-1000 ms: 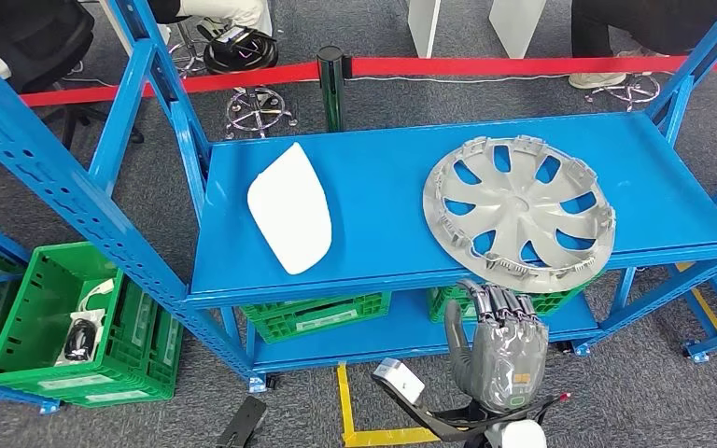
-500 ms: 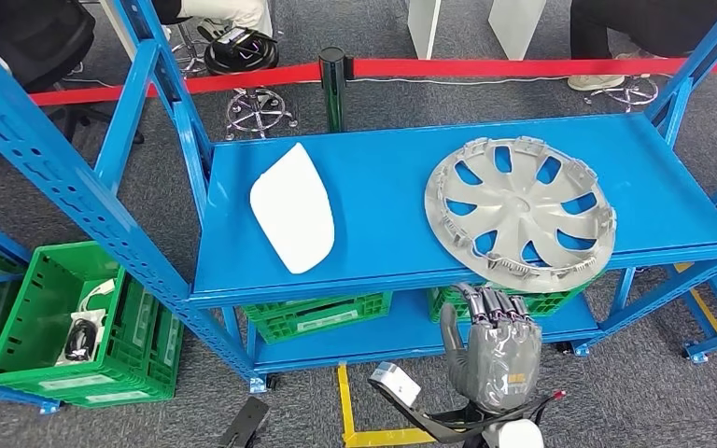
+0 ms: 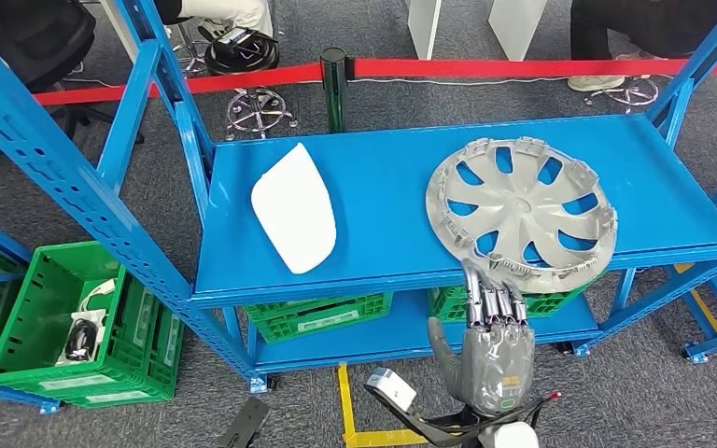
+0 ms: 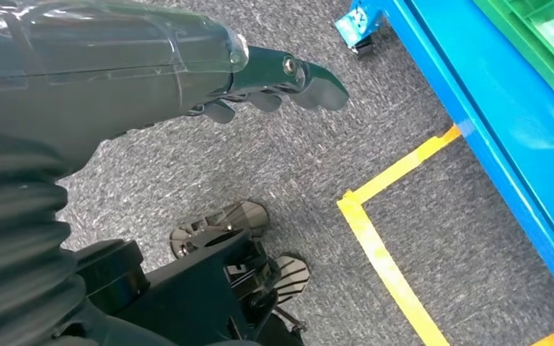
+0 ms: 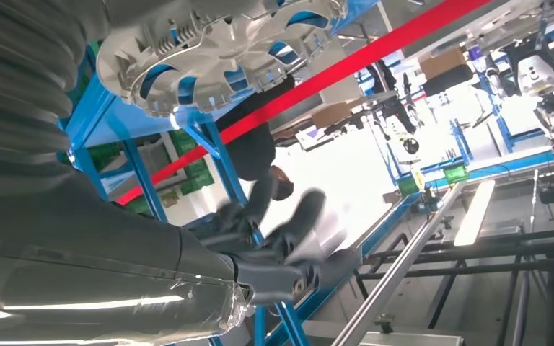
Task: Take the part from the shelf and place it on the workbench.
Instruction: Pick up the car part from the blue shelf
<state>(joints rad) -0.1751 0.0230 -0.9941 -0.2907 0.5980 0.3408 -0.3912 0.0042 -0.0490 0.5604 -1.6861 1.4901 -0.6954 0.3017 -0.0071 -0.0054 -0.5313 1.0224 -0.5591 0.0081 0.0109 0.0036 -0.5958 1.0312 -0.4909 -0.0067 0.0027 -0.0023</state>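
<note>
A silver hubcap [image 3: 521, 210] lies flat on the right half of the blue shelf [image 3: 383, 168], its front rim overhanging the shelf's edge. To its left on the same shelf lies a white curved panel [image 3: 292, 207]. My right hand [image 3: 490, 350] is raised below the shelf's front edge, empty, with its fingers stretched up at the hubcap's near rim and the thumb spread aside. In the right wrist view the hubcap [image 5: 216, 43] lies beyond the blurred right hand [image 5: 274, 238]. My left hand [image 4: 274, 79] hangs over the grey floor and holds nothing.
Green crates [image 3: 65, 327] stand low on the left, and more green crates [image 3: 317, 313] sit on the shelf's lower level. A red barrier belt [image 3: 485, 65] on a black post [image 3: 333, 84] runs behind the shelf, with seated people beyond. Yellow tape [image 3: 373, 434] marks the floor.
My right hand's fingers have straightened and reached up toward the hubcap's front rim, and its thumb has spread out. The parts on the shelf have not moved.
</note>
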